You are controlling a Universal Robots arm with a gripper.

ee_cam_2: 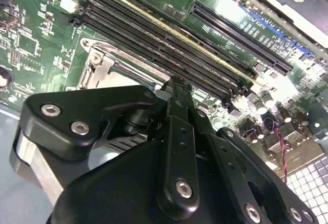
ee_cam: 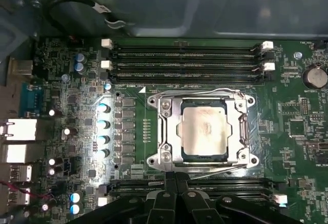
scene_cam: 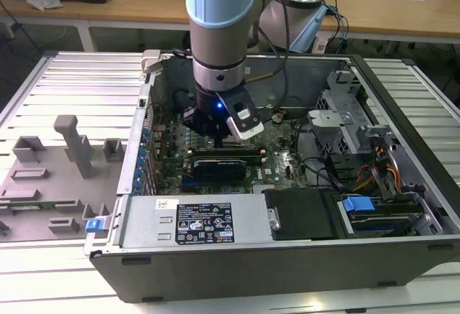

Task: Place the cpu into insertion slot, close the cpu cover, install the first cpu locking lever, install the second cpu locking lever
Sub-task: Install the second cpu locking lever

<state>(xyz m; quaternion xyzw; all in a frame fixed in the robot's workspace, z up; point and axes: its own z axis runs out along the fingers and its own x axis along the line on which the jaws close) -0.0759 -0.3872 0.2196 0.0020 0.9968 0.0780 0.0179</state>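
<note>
Inside the open computer case (scene_cam: 402, 206) on the slatted metal table (scene_cam: 79, 84), the gripper (ee_cam: 176, 182) hung low over the green motherboard (ee_cam: 72, 70), its fingers (ee_cam: 176, 203) pressed together on nothing. Just ahead of its tip, the cpu (ee_cam: 206, 131) lay flat in the insertion slot (ee_cam: 180, 106), with the cpu cover (ee_cam: 169, 131) down around it. Wooden desks (scene_cam: 144, 5) stood behind.

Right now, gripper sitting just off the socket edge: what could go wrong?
1. The gripper, fingers together, sits between the cpu cover and a memory slot; a slip could scrape either.
2. The thin wire lever lies close by the fingertips; catching it badly may bend it.
3. The cpu already sits under the cover; jarring the frame could stress it.
</note>
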